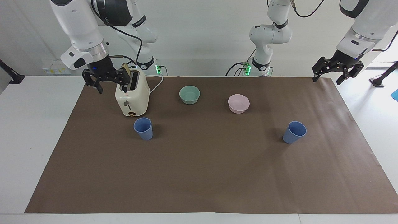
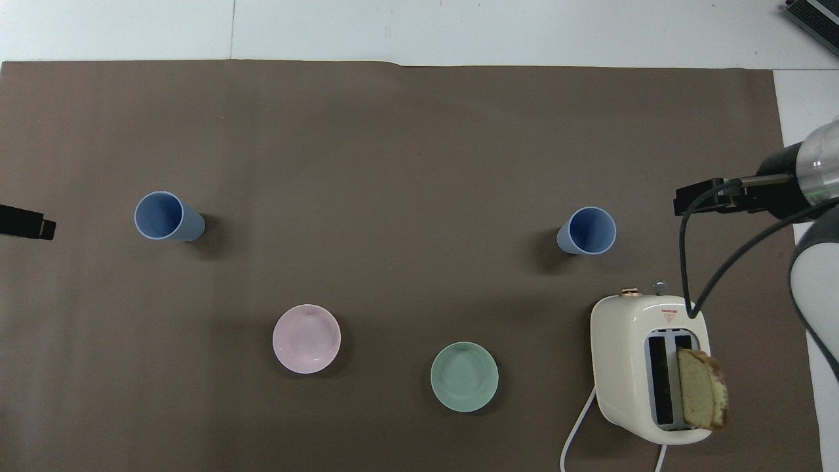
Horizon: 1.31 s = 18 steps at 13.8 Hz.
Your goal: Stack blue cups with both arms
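Two blue cups stand upright and apart on the brown mat. One cup (image 1: pixel 143 128) (image 2: pixel 586 231) is toward the right arm's end, just farther from the robots than the toaster. The other cup (image 1: pixel 294 132) (image 2: pixel 168 216) is toward the left arm's end. My right gripper (image 1: pixel 112 90) (image 2: pixel 701 200) is open and empty, raised beside the toaster's top. My left gripper (image 1: pixel 326 81) (image 2: pixel 26 223) is open and empty, raised over the mat's edge at the left arm's end. Neither gripper touches a cup.
A cream toaster (image 1: pixel 132 96) (image 2: pixel 645 367) with a bread slice (image 2: pixel 701 393) in one slot stands near the right arm, its cord trailing toward the robots. A teal-green bowl (image 1: pixel 189 94) (image 2: pixel 464 377) and a pink bowl (image 1: pixel 238 103) (image 2: pixel 306 338) sit nearer the robots than the cups.
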{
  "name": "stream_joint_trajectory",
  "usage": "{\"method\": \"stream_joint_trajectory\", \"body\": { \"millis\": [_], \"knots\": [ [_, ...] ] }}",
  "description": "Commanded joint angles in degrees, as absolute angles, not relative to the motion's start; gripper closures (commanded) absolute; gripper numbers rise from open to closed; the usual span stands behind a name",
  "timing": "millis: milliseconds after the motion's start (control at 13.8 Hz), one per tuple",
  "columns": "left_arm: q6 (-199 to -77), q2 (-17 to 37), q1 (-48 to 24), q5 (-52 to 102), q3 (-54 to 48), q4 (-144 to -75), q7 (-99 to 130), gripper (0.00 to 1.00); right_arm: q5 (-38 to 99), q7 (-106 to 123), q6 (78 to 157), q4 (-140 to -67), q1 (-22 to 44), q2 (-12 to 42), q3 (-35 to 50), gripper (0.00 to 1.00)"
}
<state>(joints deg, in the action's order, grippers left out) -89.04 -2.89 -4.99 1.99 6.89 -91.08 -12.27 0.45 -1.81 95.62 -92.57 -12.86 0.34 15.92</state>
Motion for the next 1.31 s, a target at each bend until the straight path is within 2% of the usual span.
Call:
{"method": "stream_joint_trajectory", "body": {
  "millis": [0, 1236],
  "knots": [
    [-87.8, -2.72, -5.98, 1.14, 7.47, -90.26, -11.87, 0.0, 0.88, -1.58, 95.62, -93.08, -13.62, -0.26, 16.35, 0.0],
    [-87.98, -2.72, -5.8, 1.23, 7.38, -90.26, -12.22, 0.0, 0.88, -1.58, 95.62, -92.99, -13.62, -0.26, 16.35, 0.0]
  ]
}}
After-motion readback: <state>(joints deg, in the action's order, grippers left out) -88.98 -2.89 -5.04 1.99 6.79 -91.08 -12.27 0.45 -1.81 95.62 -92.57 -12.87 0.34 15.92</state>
